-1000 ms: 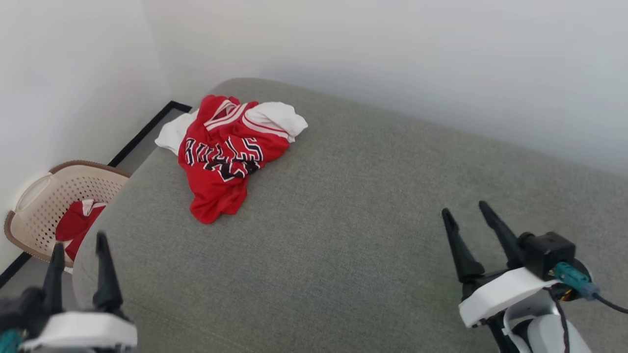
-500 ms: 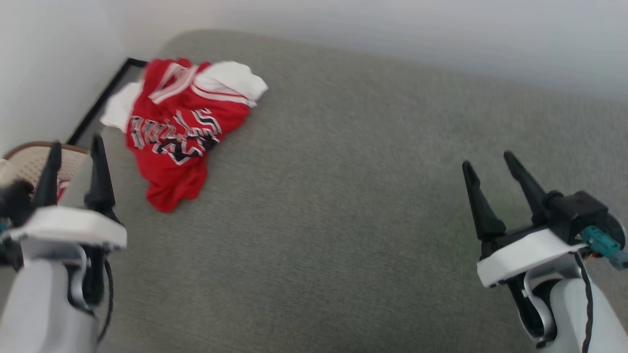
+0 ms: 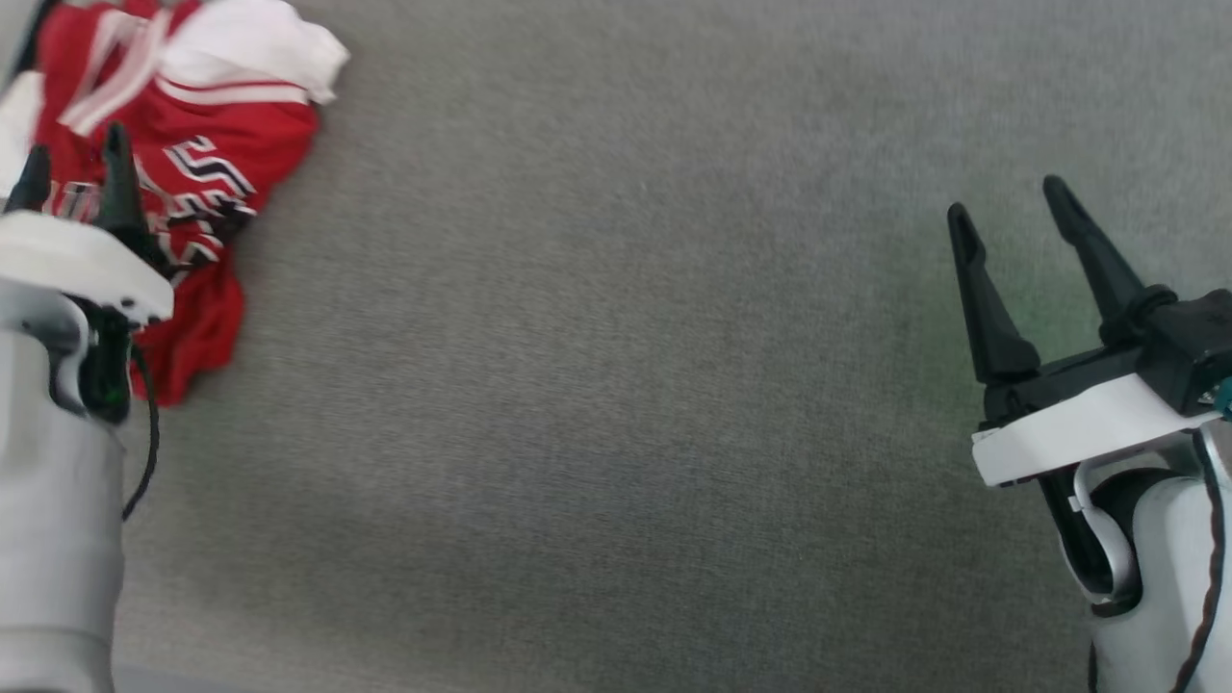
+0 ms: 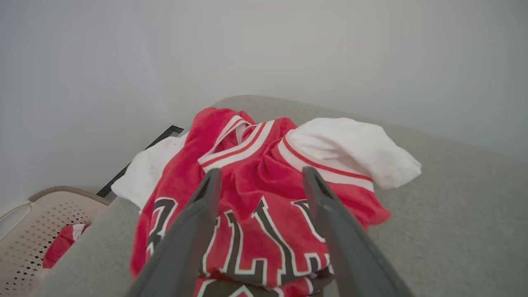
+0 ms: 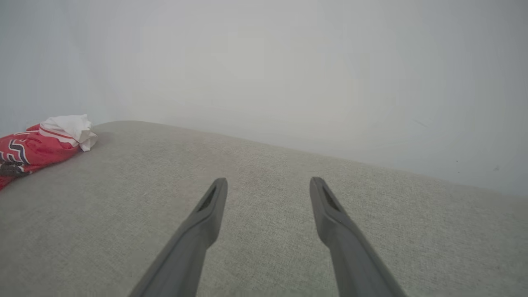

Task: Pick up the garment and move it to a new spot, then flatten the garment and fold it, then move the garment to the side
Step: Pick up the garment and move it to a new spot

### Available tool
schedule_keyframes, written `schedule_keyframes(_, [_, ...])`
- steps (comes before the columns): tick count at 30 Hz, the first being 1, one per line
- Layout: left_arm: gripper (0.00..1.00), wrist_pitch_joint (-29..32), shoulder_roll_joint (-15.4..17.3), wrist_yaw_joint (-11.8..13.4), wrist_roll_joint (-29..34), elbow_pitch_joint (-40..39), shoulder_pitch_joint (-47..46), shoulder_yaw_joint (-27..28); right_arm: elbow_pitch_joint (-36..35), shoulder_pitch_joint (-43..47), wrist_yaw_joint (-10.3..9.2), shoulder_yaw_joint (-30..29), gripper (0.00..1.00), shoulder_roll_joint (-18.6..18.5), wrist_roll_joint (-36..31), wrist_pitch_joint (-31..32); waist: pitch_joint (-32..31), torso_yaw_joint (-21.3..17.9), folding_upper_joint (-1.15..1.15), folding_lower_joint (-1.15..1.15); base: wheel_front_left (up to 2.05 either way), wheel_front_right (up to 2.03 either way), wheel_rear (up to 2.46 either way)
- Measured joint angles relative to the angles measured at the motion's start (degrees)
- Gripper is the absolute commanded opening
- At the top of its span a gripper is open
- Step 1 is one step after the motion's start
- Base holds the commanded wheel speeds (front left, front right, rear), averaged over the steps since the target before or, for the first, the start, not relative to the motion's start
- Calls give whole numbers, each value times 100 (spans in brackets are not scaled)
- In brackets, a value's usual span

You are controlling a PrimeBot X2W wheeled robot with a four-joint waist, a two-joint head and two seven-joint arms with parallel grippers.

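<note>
The crumpled red basketball jersey with white stripes and black letters lies at the left end of the soft grey cushion. The left gripper is right by it, fingers wide apart and empty. The right gripper, also wide and empty, is far off. Lifting, flattening, folding and moving it aside are all yet to do.

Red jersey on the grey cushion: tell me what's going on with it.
A two-armed robot looks set to pick it up. The jersey lies crumpled near the far left corner of the cushion, not yet flattened or folded. The left gripper is open and poised over it, gripping nothing. The right gripper, also open and empty, hangs over bare cushion well off to the right. A basket with more red cloth sits beside the cushion.
</note>
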Motion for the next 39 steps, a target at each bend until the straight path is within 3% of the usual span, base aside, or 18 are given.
schedule_keyframes(10, [100, 1506, 153, 13, -343, 1847, -1220, 15, -398, -128, 0, 20, 100, -69, -207, 226, 865, -279, 0, 0, 0, 0, 0])
schedule_keyframes(19, [100, 2646, 263, 114, -488, 2000, -1601, 29, -513, -128, 0, 19, 100, -79, -250, 336, 1100, -313, 1, 0, 0, 0, 0])
schedule_keyframes(20, [18, 2677, 263, 113, -521, 2001, -1605, 46, -512, -128, 0, 24, 100, -78, -252, 352, 1095, -307, 0, 0, 0, 0, 0])
schedule_keyframes(21, [0, 2676, 259, 104, -532, 2003, -1605, 53, -512, -130, 0, 34, 100, -79, -250, 352, 1086, -301, 0, 0, 0, 0, 0])
schedule_keyframes(34, [0, 2047, 472, -48, -393, 2068, -1483, -372, -232, -88, 0, -5, 100, 26, -199, 151, 577, -223, 0, 0, 0, 0, 0])
schedule_keyframes(39, [0, 1717, 653, -65, -381, 1552, -1477, -747, -68, 11, 0, -42, 100, 115, -180, 44, 185, -194, 0, 0, 0, 0, 0])
